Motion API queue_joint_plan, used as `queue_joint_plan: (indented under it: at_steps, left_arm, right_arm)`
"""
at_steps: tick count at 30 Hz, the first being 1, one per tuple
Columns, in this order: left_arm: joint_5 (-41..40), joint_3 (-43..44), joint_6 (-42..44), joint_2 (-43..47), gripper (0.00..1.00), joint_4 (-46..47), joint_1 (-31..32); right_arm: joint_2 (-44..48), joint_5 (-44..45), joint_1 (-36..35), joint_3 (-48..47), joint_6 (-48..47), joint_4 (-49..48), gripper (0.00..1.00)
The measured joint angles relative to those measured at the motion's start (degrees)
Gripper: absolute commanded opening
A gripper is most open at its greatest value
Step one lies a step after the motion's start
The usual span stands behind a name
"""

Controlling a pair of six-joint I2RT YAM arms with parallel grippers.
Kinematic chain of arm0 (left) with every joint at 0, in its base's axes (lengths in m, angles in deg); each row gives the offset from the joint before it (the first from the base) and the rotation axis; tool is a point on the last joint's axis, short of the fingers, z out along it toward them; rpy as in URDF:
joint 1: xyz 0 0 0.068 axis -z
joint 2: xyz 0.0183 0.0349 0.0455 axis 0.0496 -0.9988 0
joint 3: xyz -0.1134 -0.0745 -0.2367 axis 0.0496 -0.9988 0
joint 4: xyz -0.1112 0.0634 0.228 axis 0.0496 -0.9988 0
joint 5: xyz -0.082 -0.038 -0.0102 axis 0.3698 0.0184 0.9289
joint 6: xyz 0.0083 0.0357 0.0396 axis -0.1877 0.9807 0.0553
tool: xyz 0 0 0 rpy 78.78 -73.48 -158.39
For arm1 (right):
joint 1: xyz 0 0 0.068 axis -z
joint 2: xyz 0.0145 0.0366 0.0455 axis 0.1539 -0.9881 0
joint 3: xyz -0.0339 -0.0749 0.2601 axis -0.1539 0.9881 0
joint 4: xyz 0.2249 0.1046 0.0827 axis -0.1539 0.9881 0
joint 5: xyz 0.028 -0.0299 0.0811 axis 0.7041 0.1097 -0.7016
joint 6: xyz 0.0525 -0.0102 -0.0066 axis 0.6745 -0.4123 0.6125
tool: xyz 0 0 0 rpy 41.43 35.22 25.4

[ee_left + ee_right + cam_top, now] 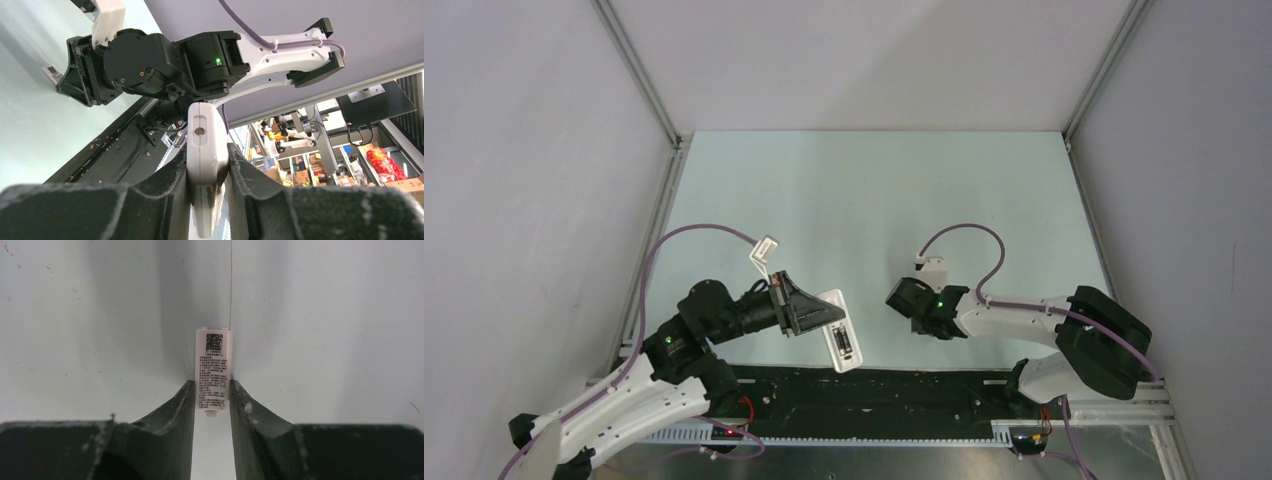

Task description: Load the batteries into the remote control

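The left gripper (207, 152) clamped the remote (206, 132) by its flat faces at the near edge, dark bay (842, 345) up; the right gripper (212, 397) pinched the labelled cover (213, 365) near it. The cover would need squaring to the bay and sliding flat, and the left fingers (165, 185) might block it.

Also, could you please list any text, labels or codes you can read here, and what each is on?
On the white panel in the right gripper: a QR code above a block of fine print, too small to read.
On the remote control in the left gripper: no text visible.
On the shelf goods in the left wrist view: too blurred to read.
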Motion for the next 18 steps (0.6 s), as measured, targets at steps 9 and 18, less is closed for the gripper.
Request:
queue_joint_plan:
  at_steps: [9,18]
  left_arm:
    - [-0.7,-0.1,-0.5,0.1,0.00,0.0,0.0]
    - [-8.9,-7.1,-6.2,1.9,0.00,2.8,0.0]
  right_arm:
    - [1.6,1.2,-2.3,0.0,1.1,3.7,0.22]
    - [16.1,-2.6,-5.9,0.1,-6.0,5.7,0.16]
